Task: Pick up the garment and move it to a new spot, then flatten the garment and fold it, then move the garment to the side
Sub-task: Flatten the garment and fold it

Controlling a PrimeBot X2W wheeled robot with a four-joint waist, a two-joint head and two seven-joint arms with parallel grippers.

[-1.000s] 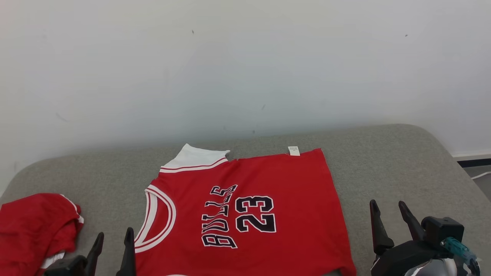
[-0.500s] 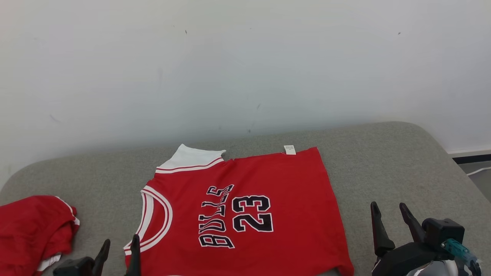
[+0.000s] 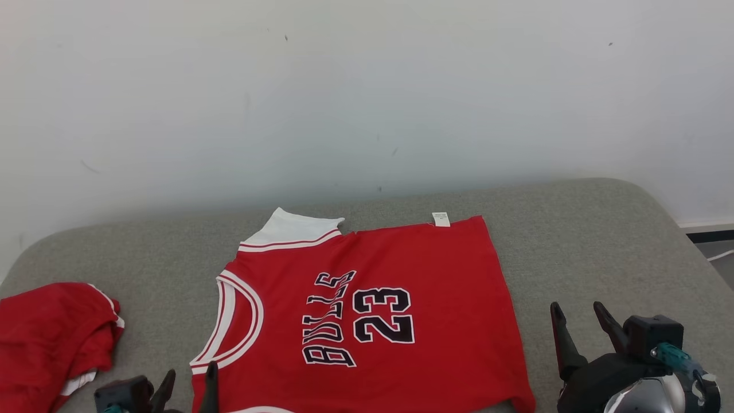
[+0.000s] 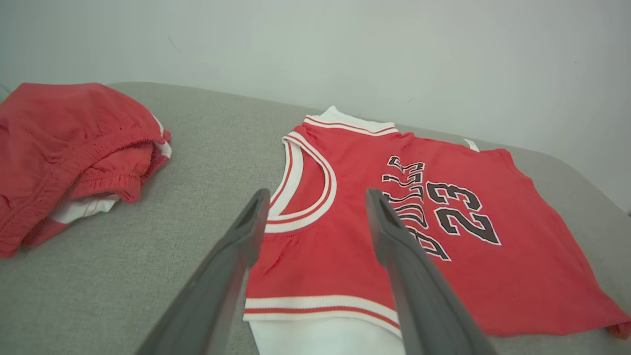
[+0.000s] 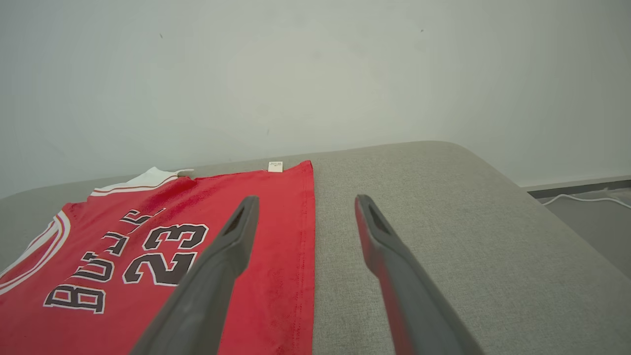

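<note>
The garment (image 3: 367, 310), a red jersey with "BULLS 23" in black, lies spread flat on the grey cushion (image 3: 573, 241), its white-trimmed neckline toward the left. My left gripper (image 3: 191, 373) stands open at the jersey's near left corner. In the left wrist view the left gripper (image 4: 317, 197) hovers with its fingers either side of the neckline trim of the jersey (image 4: 468, 266). My right gripper (image 3: 577, 310) is open beside the jersey's right edge, holding nothing. In the right wrist view the right gripper (image 5: 306, 202) straddles the hem of the jersey (image 5: 276, 276).
A crumpled heap of red cloth (image 3: 51, 338) lies at the cushion's left end, also seen as the red heap (image 4: 69, 143). A pale wall (image 3: 367, 103) rises right behind. To the right the cushion rounds off above a floor with a white cable (image 5: 581, 199).
The left gripper has shifted right and lower in the head view, closer to the jersey's near left corner. The camera has shifted slightly. The right gripper has barely moved.
</note>
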